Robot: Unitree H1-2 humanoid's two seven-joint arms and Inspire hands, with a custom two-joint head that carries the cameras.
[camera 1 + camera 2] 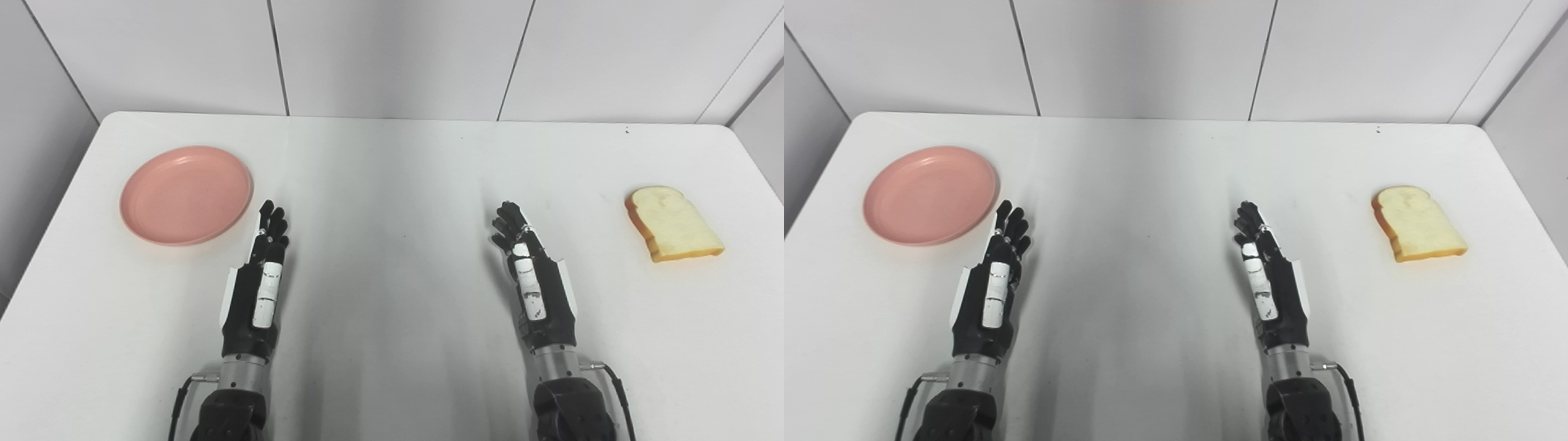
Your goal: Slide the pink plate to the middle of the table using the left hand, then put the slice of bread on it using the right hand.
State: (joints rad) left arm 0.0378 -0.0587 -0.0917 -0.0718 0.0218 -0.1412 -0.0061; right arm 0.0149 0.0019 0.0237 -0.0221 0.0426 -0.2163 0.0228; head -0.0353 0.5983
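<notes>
A round pink plate lies empty on the white table at the far left. A slice of bread with a brown crust lies flat at the far right. My left hand is open, fingers stretched forward, just right of and nearer than the plate, not touching it. My right hand is open and empty right of the table's middle, well to the left of the bread. Both also show in the right eye view: left hand, right hand.
White panelled walls stand behind the table's far edge and close in on both sides. The table's corners are rounded. Cables run along both forearms near the bottom edge.
</notes>
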